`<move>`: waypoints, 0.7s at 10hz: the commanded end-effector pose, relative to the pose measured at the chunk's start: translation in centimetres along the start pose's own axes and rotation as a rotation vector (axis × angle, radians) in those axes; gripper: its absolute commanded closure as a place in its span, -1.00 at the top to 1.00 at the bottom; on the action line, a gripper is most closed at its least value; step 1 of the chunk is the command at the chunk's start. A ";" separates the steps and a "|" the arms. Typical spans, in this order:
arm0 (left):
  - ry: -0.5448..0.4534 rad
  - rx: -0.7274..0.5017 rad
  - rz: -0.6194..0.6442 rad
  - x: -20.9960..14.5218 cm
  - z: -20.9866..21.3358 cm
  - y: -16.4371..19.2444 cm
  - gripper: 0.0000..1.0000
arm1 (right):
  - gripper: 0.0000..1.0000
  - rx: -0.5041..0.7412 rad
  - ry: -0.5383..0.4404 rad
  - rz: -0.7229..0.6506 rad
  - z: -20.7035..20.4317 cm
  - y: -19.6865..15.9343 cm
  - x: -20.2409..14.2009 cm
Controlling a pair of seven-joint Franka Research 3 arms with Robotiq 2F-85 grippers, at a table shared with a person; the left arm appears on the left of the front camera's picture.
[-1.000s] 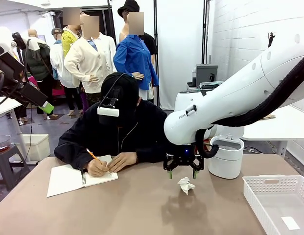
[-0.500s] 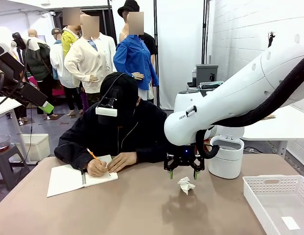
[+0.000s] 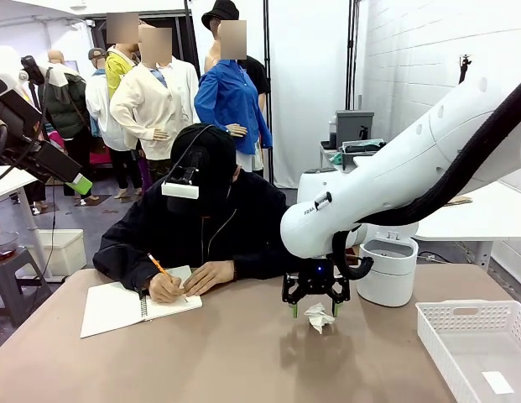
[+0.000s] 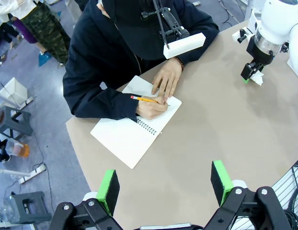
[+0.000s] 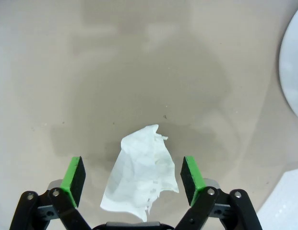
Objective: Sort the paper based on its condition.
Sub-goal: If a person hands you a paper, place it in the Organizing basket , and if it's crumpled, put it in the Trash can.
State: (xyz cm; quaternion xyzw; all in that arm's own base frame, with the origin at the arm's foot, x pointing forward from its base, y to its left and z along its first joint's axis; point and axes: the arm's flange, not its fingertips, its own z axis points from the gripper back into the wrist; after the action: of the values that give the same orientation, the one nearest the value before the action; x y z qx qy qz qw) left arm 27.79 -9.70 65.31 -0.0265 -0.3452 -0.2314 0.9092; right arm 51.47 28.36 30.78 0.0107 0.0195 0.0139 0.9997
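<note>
Table (image 3: pixel 243 361): tan, bare across the middle and the near edge.
Basket (image 3: pixel 478 340): white, near right corner.
Notebook (image 3: pixel 117 306): open, far left, under a person's hands.
Paper (image 5: pixel 144 182): white crumpled wad, lumpy, right of centre toward the far edge, bare table all round it.
My right gripper (image 3: pixel 315 309): spread wide, empty, pads either side of the paper, not touching.
My left gripper (image 4: pixel 164 187): spread, empty, high by the left edge.
</note>
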 end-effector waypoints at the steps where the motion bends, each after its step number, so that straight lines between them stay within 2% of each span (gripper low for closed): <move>1: -0.001 0.000 0.000 0.0 0.0 -0.1 1.00 | 1.00 -0.038 0.015 -0.026 -0.2 0.4 1.2; 5: -0.001 0.000 0.000 0.0 0.0 -0.1 1.00 | 1.00 -0.004 0.010 -0.006 -0.4 -0.1 0.4; 6: -0.001 0.000 0.000 0.0 0.0 -0.1 1.00 | 0.92 -0.006 0.018 -0.009 -0.5 -0.1 0.6; 7: -0.001 0.000 0.000 0.0 0.0 -0.1 1.00 | 0.52 -0.008 0.020 -0.045 -0.6 -0.2 0.5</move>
State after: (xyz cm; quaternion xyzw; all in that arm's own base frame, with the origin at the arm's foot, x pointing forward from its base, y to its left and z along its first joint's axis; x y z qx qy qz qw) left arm 27.79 -9.70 65.31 -0.0265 -0.3452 -0.2313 0.9092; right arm 52.00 28.31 30.25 0.0080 0.0286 0.0078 0.9995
